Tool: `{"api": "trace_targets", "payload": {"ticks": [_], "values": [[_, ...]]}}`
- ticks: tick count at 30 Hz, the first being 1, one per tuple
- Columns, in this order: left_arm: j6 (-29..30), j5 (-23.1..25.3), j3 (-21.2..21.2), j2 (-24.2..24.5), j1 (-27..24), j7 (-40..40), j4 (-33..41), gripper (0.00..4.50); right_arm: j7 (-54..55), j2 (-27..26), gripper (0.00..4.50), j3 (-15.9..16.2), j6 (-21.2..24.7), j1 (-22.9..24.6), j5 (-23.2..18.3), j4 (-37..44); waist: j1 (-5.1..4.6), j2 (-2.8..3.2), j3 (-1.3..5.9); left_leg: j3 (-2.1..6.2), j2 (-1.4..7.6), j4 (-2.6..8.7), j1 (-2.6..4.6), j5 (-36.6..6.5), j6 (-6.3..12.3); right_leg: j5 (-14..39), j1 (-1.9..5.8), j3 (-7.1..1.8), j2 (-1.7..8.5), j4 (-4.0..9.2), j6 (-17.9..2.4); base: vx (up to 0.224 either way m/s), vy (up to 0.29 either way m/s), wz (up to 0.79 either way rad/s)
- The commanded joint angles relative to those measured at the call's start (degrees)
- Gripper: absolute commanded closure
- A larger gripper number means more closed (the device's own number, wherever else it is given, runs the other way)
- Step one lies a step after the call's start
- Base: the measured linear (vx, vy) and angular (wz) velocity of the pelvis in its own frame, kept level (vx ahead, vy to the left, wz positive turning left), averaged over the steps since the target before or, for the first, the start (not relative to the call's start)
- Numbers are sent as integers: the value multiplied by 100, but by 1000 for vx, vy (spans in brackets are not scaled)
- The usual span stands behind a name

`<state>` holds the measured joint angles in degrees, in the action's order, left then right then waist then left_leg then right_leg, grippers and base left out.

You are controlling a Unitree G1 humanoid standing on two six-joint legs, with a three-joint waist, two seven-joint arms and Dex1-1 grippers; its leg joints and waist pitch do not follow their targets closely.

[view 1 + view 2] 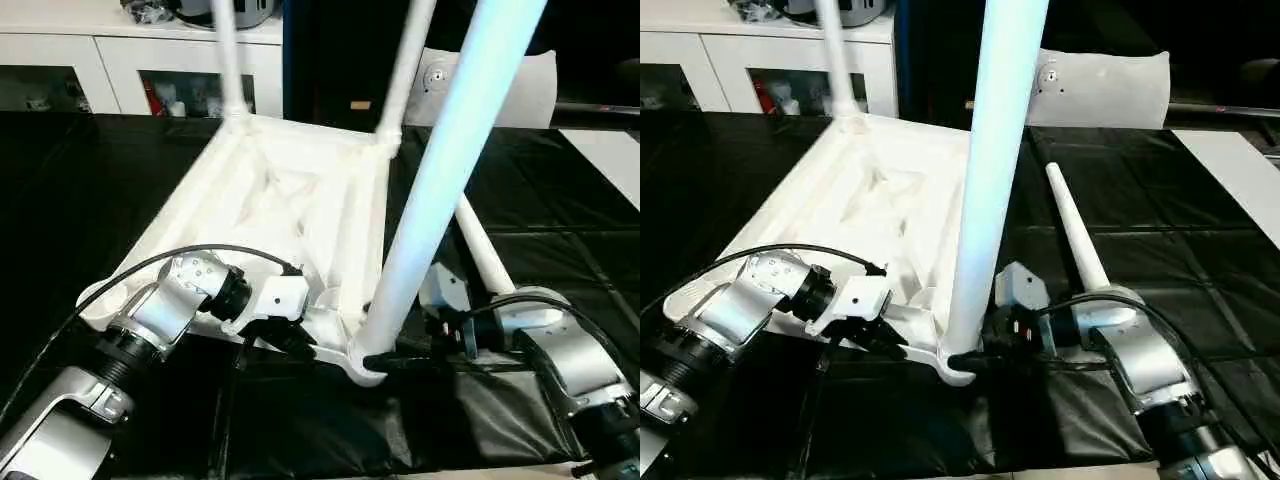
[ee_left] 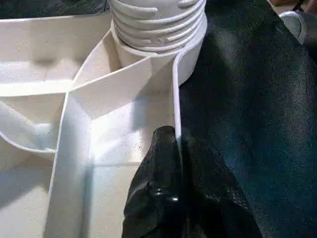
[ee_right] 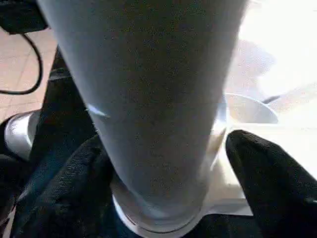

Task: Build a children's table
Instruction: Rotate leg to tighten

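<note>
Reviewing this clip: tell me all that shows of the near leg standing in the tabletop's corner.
The near leg is a long, round, white plastic post, tapered, wider at its base. It stands nearly upright in the tabletop's near corner socket, leaning slightly, its top past the picture's edge. The left wrist view shows screw threads at its base where it enters the socket. The right pincer has a black finger on each side of its base; whether they press it is unclear. The left pincer clamps the tabletop's rim beside it.
</note>
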<state>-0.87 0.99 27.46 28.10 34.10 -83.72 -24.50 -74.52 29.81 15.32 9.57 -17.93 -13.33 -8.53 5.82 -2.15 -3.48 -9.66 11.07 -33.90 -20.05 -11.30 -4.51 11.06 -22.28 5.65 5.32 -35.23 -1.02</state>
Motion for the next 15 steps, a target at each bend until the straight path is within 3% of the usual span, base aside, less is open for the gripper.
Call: {"api": "trace_targets", "payload": {"ticks": [1, 11, 15], "values": [[-156, 73, 217, -73, 103, -286, 75, 450, -58, 15, 106, 14, -42, -60, 57, -75, -34, -26, 395, 25, 259, 392, 12, -731, 310, 904, 292, -357, 378, 369, -1250, 0, 0, 0], [-351, 116, 223, -93, 187, -303, -176, 450, -320, 74, 182, 195, -78, -67, 35, -135, -16, -42, 406, 24, 264, 391, 17, -743, 305, 811, 295, -356, 376, 357, -1286, 0, 0, 0], [-360, 125, 211, -88, 188, -299, -196, 450, -315, 32, 186, 209, -31, -59, 14, -132, -12, -43, 409, 25, 264, 389, 14, -726, 310, 792, 299, -354, 378, 353, -1294, 0, 0, 0]]}}
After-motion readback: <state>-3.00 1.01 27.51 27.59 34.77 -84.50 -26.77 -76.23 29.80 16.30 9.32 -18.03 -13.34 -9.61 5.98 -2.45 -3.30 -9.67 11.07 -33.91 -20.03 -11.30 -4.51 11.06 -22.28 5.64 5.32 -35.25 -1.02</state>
